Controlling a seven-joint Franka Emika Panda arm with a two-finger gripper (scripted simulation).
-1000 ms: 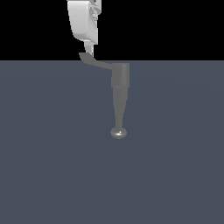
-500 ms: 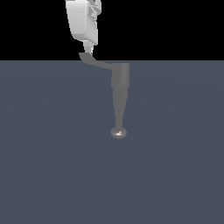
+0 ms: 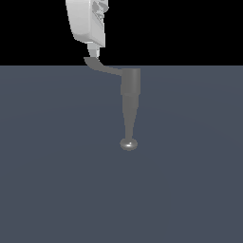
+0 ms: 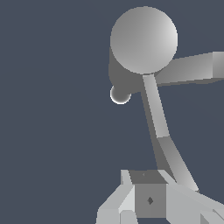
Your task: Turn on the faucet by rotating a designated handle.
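— One faucet is seen on the dark grey floor, its cylindrical body standing at the far edge and its spout tapering toward the camera to a shiny round knob.

— And the handle?

— The handle is shown sticking out from the body toward the exterior view's left, its widened tip raised a little. In the wrist view it is seen as a thin flat lever running from the body down to the fingers.

— Where is the gripper placed?

— The gripper is held directly above the handle tip, fingertips just at it; contact cannot be confirmed.

— Is it clenched or released?

— That cannot be told. In the wrist view the white fingers are cut off by the frame edge, and the handle tip is seen passing beside them.
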